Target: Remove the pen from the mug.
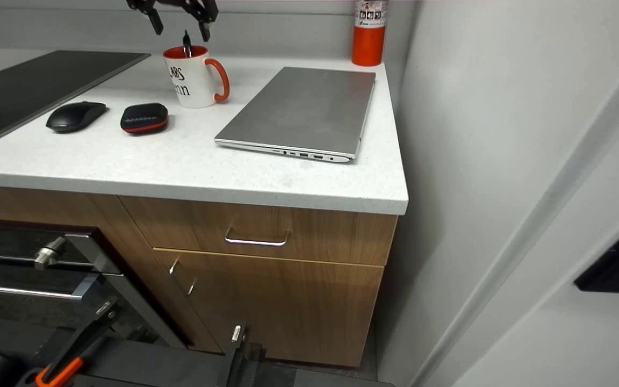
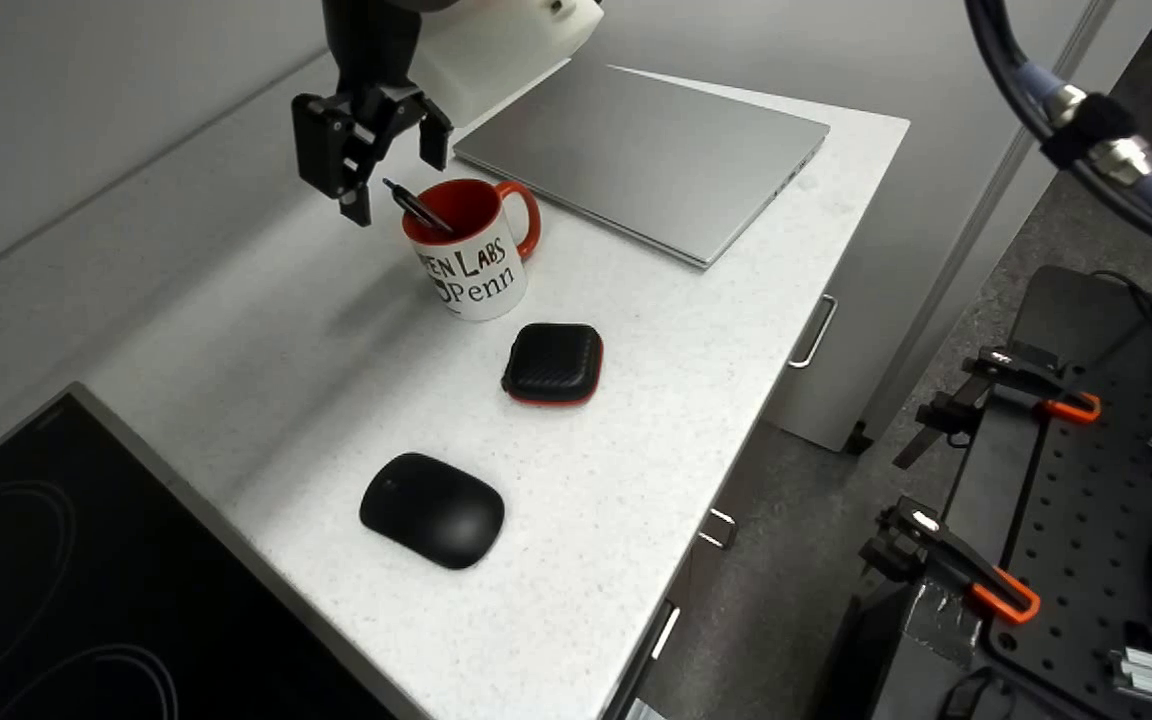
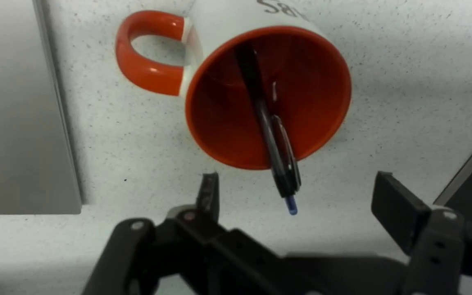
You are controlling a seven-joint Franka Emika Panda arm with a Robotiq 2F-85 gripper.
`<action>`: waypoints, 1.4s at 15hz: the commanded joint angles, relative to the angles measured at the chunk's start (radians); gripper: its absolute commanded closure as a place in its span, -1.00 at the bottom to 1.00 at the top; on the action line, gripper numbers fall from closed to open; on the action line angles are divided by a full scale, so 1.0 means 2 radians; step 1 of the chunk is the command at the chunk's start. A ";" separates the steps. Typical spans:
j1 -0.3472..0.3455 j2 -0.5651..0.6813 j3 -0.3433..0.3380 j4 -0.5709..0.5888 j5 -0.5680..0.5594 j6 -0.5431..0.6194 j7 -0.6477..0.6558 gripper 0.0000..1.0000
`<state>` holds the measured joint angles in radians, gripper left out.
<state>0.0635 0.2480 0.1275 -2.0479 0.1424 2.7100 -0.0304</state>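
The white mug with red handle and rim stands upright on the counter in both exterior views (image 1: 194, 86) (image 2: 481, 285) and shows from above in the wrist view (image 3: 228, 114). The dark pen leans inside it, its clip end with a blue button sticking out past the rim, in both exterior views (image 1: 187, 45) (image 2: 423, 211) and the wrist view (image 3: 268, 127). Its lower end is inside the mug. My gripper is open and empty just above the mug in both exterior views (image 1: 182, 34) (image 2: 396, 188). In the wrist view its fingers (image 3: 297, 175) stand apart on either side of the pen's top, touching neither pen nor mug.
A closed grey laptop (image 1: 309, 110) lies beside the mug's handle. A black case with red trim (image 2: 554, 360) and a black mouse (image 2: 432, 510) lie near the mug. A dark cooktop (image 1: 46, 88) is set in the counter. A red canister (image 1: 368, 45) stands behind the laptop by the wall.
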 commanded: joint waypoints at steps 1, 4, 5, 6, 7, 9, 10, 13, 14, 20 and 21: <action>-0.008 0.016 0.011 0.018 0.025 0.017 -0.021 -0.39; -0.011 0.018 0.012 0.021 0.031 0.016 -0.023 0.09; -0.012 0.019 0.013 0.021 0.033 0.016 -0.024 0.28; -0.013 0.020 0.013 0.021 0.036 0.017 -0.025 0.41; -0.013 0.021 0.013 0.021 0.039 0.016 -0.027 0.58; -0.014 0.022 0.013 0.022 0.044 0.015 -0.029 0.89; -0.015 0.022 0.013 0.023 0.046 0.015 -0.030 0.99; -0.016 0.020 0.012 0.024 0.045 0.017 -0.030 0.97; -0.016 0.016 0.012 0.022 0.044 0.019 -0.030 1.00; -0.009 -0.041 0.002 -0.005 0.028 0.025 -0.010 0.97; -0.007 -0.053 0.000 -0.009 0.024 0.027 -0.008 0.97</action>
<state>0.0457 0.2248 0.1328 -2.0142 0.1909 2.7181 -0.0519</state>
